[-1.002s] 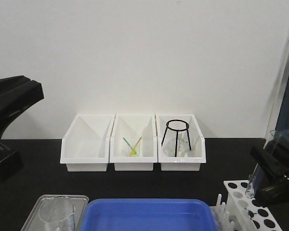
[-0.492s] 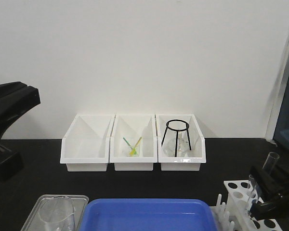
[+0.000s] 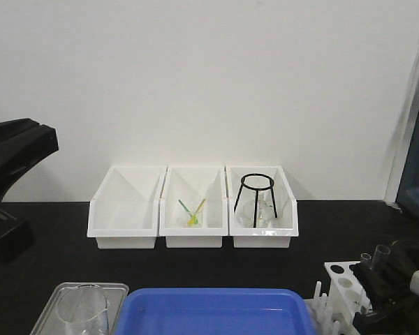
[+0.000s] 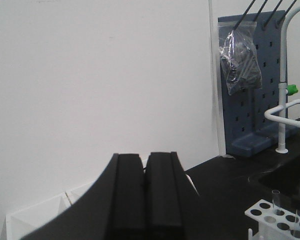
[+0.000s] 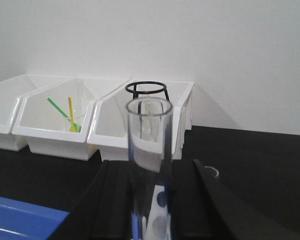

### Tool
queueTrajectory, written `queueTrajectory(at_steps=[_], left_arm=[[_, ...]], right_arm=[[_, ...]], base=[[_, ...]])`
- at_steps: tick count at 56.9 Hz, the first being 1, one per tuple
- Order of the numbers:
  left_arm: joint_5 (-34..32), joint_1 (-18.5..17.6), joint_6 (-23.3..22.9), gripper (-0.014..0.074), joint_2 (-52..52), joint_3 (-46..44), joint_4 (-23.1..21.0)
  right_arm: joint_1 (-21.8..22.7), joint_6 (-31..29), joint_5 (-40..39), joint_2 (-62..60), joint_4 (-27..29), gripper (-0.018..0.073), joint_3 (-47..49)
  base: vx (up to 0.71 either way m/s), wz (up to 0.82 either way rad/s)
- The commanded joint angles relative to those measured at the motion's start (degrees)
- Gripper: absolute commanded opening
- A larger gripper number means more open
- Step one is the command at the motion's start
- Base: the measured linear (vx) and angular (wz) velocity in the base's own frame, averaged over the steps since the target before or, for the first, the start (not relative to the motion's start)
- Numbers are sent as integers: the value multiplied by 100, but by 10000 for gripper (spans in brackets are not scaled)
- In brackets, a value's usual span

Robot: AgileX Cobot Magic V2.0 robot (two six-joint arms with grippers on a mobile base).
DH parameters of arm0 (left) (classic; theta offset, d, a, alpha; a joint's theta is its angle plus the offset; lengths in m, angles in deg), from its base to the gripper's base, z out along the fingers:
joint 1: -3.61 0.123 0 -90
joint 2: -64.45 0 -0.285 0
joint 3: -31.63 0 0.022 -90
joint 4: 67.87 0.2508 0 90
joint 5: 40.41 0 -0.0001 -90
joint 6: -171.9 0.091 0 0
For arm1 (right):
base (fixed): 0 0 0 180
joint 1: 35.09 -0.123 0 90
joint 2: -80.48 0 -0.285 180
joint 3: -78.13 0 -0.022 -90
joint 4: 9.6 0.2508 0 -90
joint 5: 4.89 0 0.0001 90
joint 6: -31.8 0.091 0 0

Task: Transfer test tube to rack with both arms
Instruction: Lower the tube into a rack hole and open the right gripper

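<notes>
In the right wrist view my right gripper (image 5: 150, 202) is shut on the clear test tube (image 5: 149, 145), which stands upright between the black fingers (image 5: 117, 200). The white rack (image 5: 159, 220) shows just under the tube. In the front view the right gripper (image 3: 385, 278) is low at the right edge, over the rack (image 3: 341, 274), with the tube's open top (image 3: 382, 252) sticking up. My left gripper (image 4: 146, 185) is shut and empty, held high and apart from the rack (image 4: 270, 214). The left arm (image 3: 17, 150) is at the far left.
Three white open-front bins (image 3: 192, 230) stand at the back; the right one holds a black wire tripod (image 3: 256, 197). A blue tray (image 3: 216, 310) lies at the front, with a glass beaker (image 3: 82, 312) to its left. Another tube (image 4: 275, 196) stands in the rack.
My right gripper has come down with the test tube, closer onto the rack. The left arm has hardly moved.
</notes>
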Motion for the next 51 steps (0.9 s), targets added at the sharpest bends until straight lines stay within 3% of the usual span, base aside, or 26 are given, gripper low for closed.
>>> queueTrajectory(at_steps=[1,38,51], left_arm=[[-193,-23,-46,-8,-53,-166,-22],[-199,-23,-57,-8,-53,-166,-26],[-199,-23,-56,-8,-53,-166,-26]], right_arm=[[40,-94,-618,-6,15,-8,125],[40,-473,-618,333,15,4,125],[40,-473,-614,333,15,90,125]], base=[[0,0],[0,0],[0,0]])
